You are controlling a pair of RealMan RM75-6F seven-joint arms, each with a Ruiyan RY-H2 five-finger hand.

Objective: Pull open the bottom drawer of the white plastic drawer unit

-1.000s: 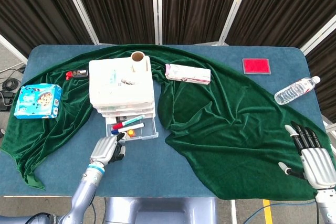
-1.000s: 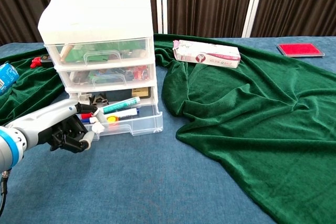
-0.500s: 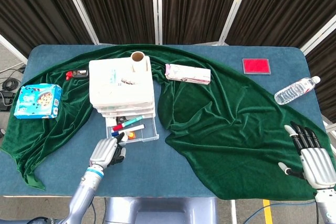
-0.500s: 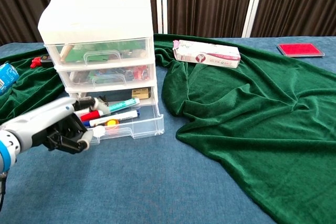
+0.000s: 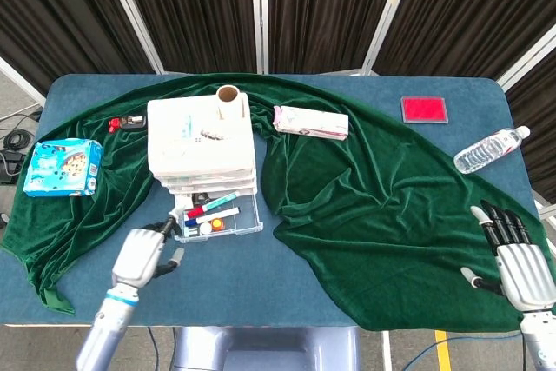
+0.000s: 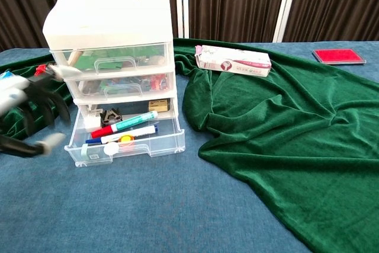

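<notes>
The bottom drawer (image 6: 127,140) of the drawer unit (image 5: 201,141) stands pulled out over the surface (image 5: 261,275), with markers (image 6: 127,124) lying inside. The left hand (image 5: 143,255) hangs just left of the drawer, fingers apart, holding nothing. The right hand (image 5: 517,262) hovers at the far right edge above the green cloth (image 5: 373,197), fingers spread and empty.

White plastic drawer unit (image 6: 112,39) standing upright on the table, three clear-fronted drawers. Bottom drawer (image 6: 127,140) pulled out towards the viewer, exposing markers; the upper two sit flush in the frame.
</notes>
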